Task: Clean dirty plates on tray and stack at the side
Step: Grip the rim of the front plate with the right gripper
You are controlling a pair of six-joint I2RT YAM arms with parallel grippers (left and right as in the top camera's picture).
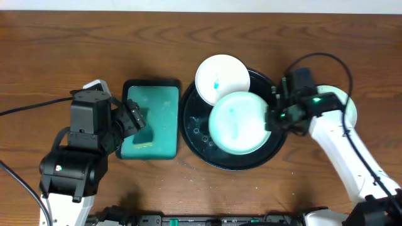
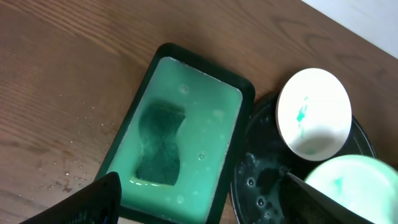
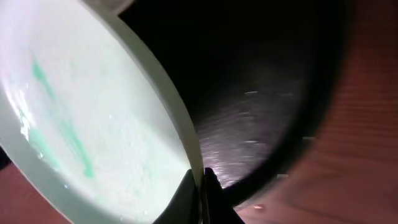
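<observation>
The round black tray (image 1: 195, 135) holds two dirty plates. One white plate (image 1: 222, 78) with a small teal smear rests on the tray's far-left rim; it also shows in the left wrist view (image 2: 313, 112). My right gripper (image 1: 273, 116) is shut on the right rim of the second, teal-smeared plate (image 1: 239, 122), pinching it edge-on (image 3: 200, 180) and tilted over the tray (image 3: 261, 93). A third pale plate (image 1: 344, 103) lies on the table to the right, partly hidden by the right arm. My left gripper (image 1: 135, 119) is open and empty above the teal tray (image 2: 205, 208).
A rectangular black-rimmed tray (image 1: 151, 85) of teal liquid with a dark sponge (image 2: 160, 146) sits left of the black tray. Water drops dot the wood near it (image 2: 68, 177). A black cable (image 1: 31, 107) runs across the left of the table.
</observation>
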